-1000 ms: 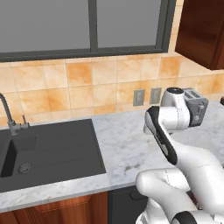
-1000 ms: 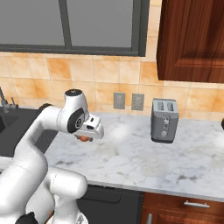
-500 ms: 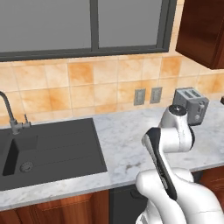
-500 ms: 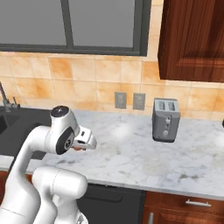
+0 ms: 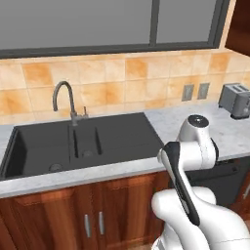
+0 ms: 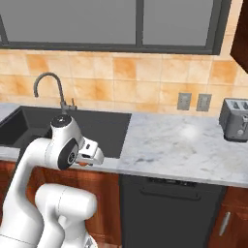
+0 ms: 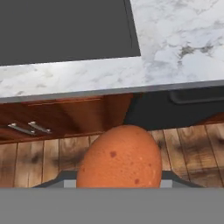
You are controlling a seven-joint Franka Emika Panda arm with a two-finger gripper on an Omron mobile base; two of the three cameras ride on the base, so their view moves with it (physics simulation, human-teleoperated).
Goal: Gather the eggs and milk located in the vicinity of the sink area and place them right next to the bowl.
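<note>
Fingers (image 6: 87,162) of my arm are clamped on the egg (image 7: 120,156), which I see held out past the tabletop (image 7: 175,48) edge, beside the sink (image 5: 88,141), over the wooden floor (image 7: 39,162).

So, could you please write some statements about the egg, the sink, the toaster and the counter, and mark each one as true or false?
1. The gripper holds the egg. True.
2. The egg hangs over the sink. False: in the hand view the wooden floor lies behind it, in front of the counter edge.
3. The toaster stands on the counter, to the right of the wall outlets. True.
4. A milk carton stands inside the sink basin. False: none is seen in the basin.
5. The faucet rises behind the sink. True.
</note>
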